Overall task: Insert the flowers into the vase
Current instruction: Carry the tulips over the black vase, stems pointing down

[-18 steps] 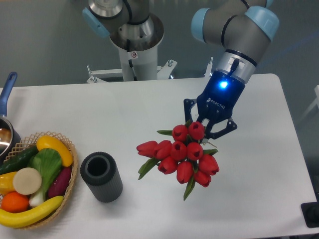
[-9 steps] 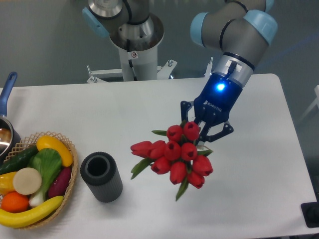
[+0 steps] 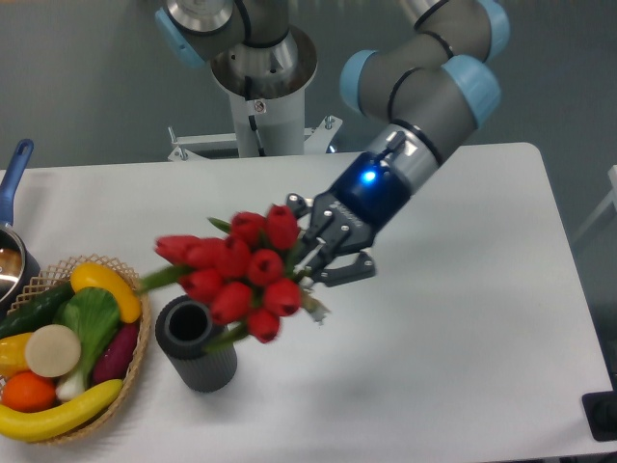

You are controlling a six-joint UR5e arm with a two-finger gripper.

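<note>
The flowers (image 3: 234,270) are a bunch of red tulip buds with green leaves, held in the air and tilted to the left. My gripper (image 3: 310,258) is shut on their stems, at the right of the buds. The vase (image 3: 196,341) is a short dark grey ribbed cylinder standing upright on the white table. The buds hang just above and to the right of its round mouth, and a leaf or stem tip reaches down near its rim. The stems are mostly hidden behind the buds.
A wicker basket (image 3: 135,362) with colourful fruit and vegetables stands at the left, close to the vase. A blue-handled metal pot (image 3: 12,203) is at the far left edge. The robot base (image 3: 260,68) stands behind the table.
My gripper has swung left and upward with the flowers, from the table's middle right to just above the vase. The bunch now tilts leftward. The vase has not moved.
</note>
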